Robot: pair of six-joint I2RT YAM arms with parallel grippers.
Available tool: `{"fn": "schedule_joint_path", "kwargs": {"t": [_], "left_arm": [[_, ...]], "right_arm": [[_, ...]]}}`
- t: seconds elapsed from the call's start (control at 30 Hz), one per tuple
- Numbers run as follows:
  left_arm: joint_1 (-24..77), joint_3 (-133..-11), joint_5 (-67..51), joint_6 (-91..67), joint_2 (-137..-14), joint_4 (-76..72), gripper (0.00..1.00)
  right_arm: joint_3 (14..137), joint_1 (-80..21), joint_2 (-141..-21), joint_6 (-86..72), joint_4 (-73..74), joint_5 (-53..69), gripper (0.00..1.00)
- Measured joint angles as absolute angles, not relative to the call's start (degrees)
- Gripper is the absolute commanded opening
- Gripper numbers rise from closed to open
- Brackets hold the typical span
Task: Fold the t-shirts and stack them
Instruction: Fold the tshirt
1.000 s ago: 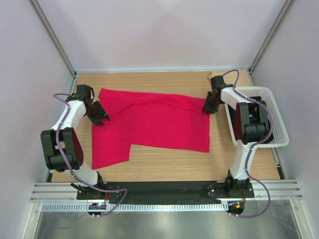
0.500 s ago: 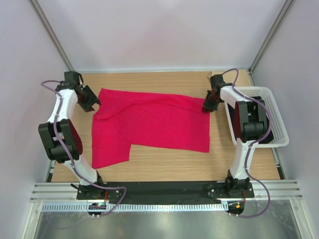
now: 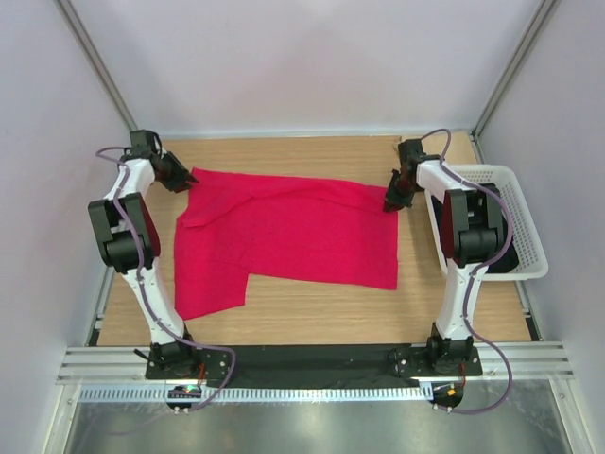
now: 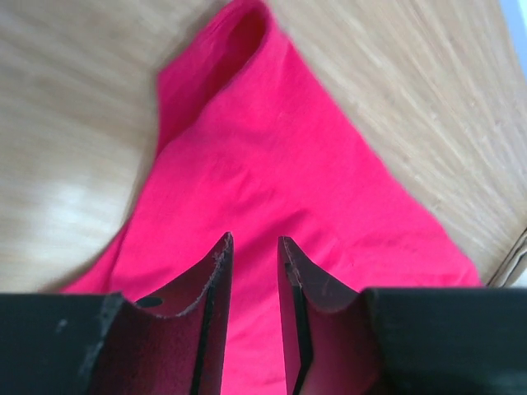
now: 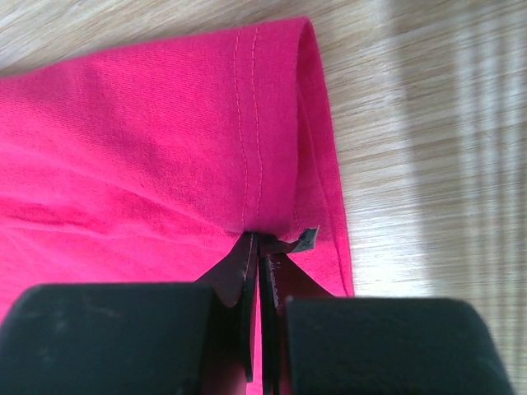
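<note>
The red t-shirt point(image 3: 293, 236) on the table point(image 3: 312, 317) is pinched at its far right corner by the right gripper point(image 3: 390, 204), the left gripper point(image 3: 182, 178) held a little apart over the far left corner, likely for folding.

view top | I see bare table point(image 3: 321, 312) wood open along near edge | basket point(image 3: 525, 216) blocks my right side, right arm point(image 3: 468, 227) reaching over it | left arm point(image 3: 123, 232) lines left edge | t-shirt point(image 3: 293, 232) covers middle
</note>
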State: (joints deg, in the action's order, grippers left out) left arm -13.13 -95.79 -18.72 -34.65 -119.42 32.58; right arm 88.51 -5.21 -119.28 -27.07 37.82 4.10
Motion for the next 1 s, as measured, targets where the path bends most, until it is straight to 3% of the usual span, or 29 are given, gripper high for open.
{"fn": "schedule_joint_path", "kwargs": {"t": [0.23, 0.67, 1.0], "left_arm": [[-11.99, -100.27, -18.13, -37.56, -125.62, 29.43, 0.29], [-10.24, -114.15, -7.07, -37.85, -135.61, 43.44, 0.28], [-9.87, -118.37, -5.80, -35.59, -137.75, 47.44, 0.27]], "right_arm": [[88.77, -5.10, -119.31, -26.81, 38.72, 4.14, 0.01], [96.42, -3.01, -119.35, -26.46, 46.52, 3.51, 0.01], [98.56, -1.21, -120.68, -22.20, 49.76, -0.89, 0.01]]}}
